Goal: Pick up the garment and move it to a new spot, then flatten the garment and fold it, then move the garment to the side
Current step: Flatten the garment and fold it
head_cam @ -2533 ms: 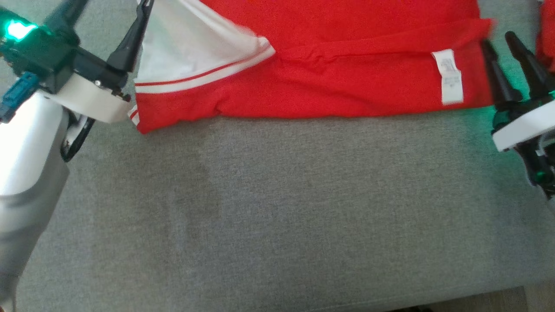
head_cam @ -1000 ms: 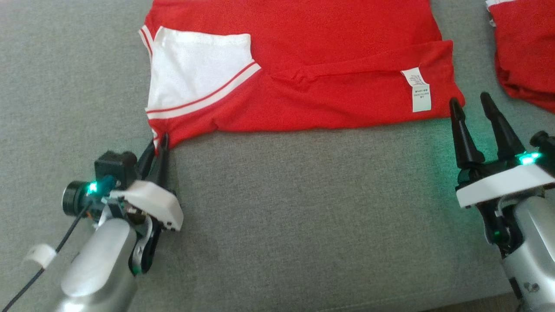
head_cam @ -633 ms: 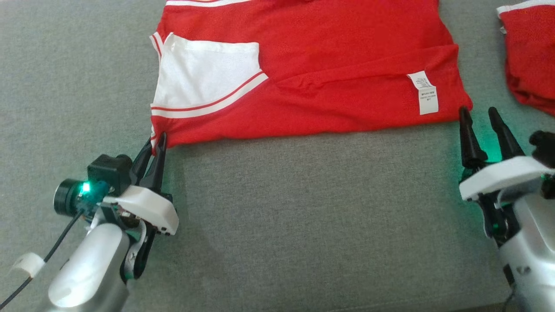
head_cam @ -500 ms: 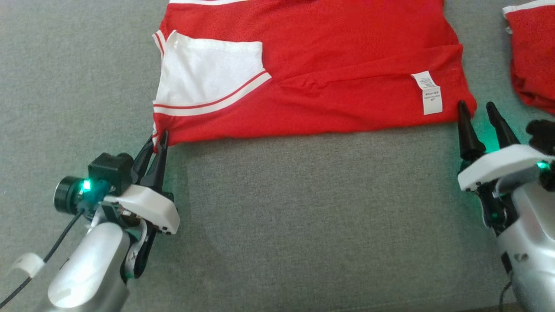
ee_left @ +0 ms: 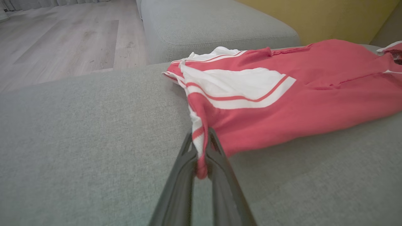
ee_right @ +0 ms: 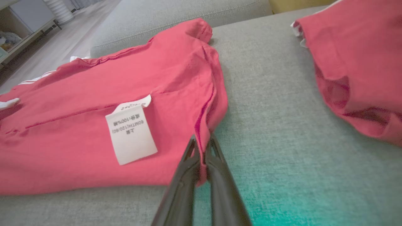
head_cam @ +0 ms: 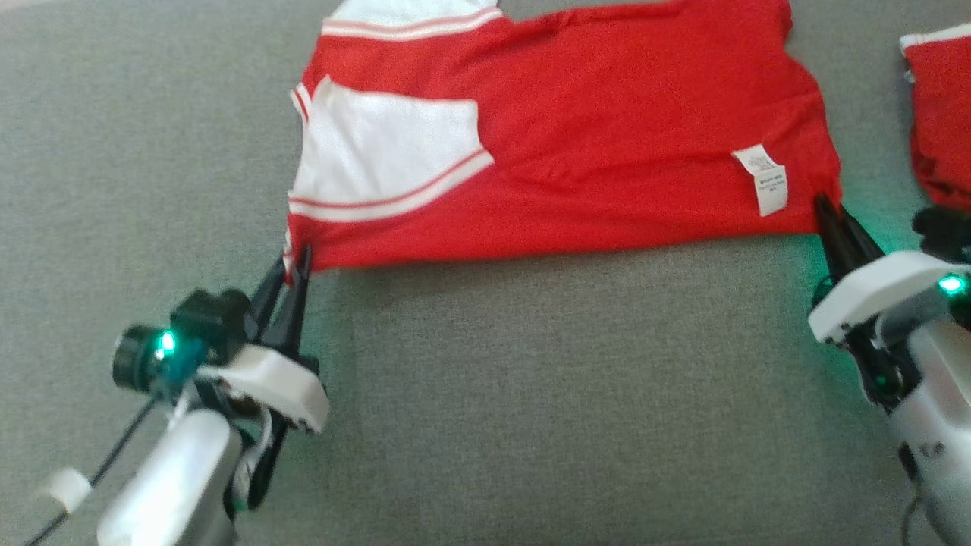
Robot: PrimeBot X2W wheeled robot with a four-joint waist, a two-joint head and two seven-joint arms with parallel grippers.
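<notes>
Soft, even daylight lights all three views; the garment (head_cam: 607, 136) casts only a thin shadow along its lower edge. The head view looks slightly smeared, perhaps motion blur. Green lamp glow beside the right gripper (head_cam: 822, 205) tints the sofa (ee_right: 282, 194) at lower right. Wrist views bow at their edges.

We see a home living room: grey fabric sofa (ee_left: 220, 28), wooden floor (ee_left: 62, 40) at ten o'clock, yellow wall (ee_left: 329, 15) at one.

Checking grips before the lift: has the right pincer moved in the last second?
Yes. The right pincer has shifted left, toward the care label, and closed on the red T-shirt's corner beside it.
</notes>
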